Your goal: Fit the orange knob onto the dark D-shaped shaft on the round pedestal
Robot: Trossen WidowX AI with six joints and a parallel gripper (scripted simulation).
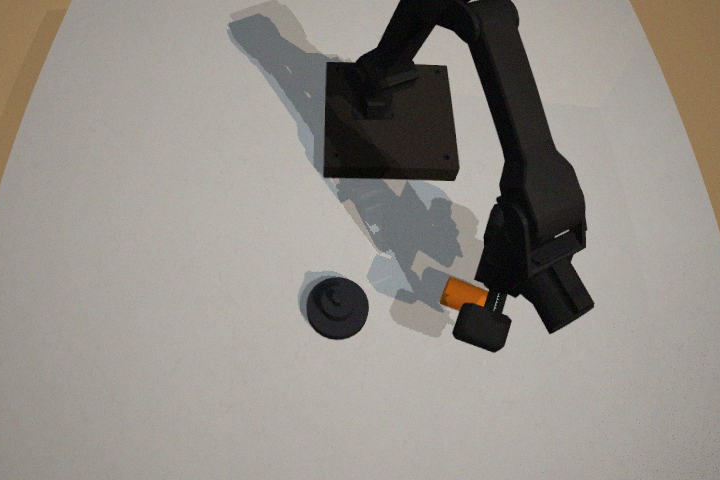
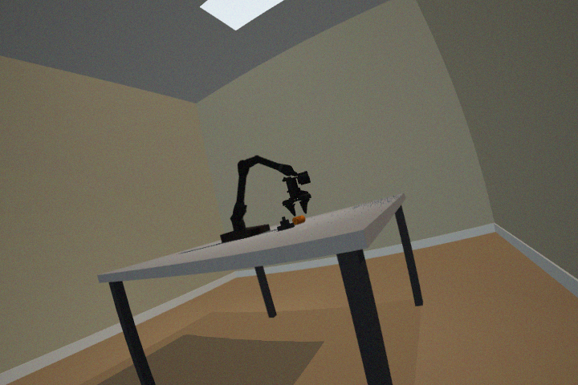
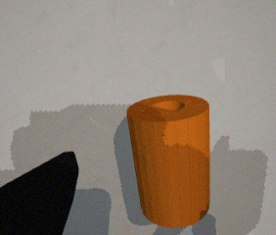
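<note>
The orange knob [image 1: 463,292] [image 2: 298,220] [image 3: 171,164] is a short cylinder lying on its side on the white table, with its hole at one end face. The round dark pedestal [image 1: 337,308] [image 2: 284,224] with its short dark shaft [image 1: 333,296] stands to the knob's left, apart from it. My gripper [image 1: 488,298] [image 2: 299,209] [image 3: 179,151] is open and empty. It hangs a little above the knob with one finger on each side and does not touch it. The shaft's flat side does not show.
The arm's square black base plate [image 1: 406,141] sits at the back of the table [image 1: 145,226] [image 2: 335,227]. The arm reaches forward over the knob's right side. The table's edges lie far from the knob and pedestal.
</note>
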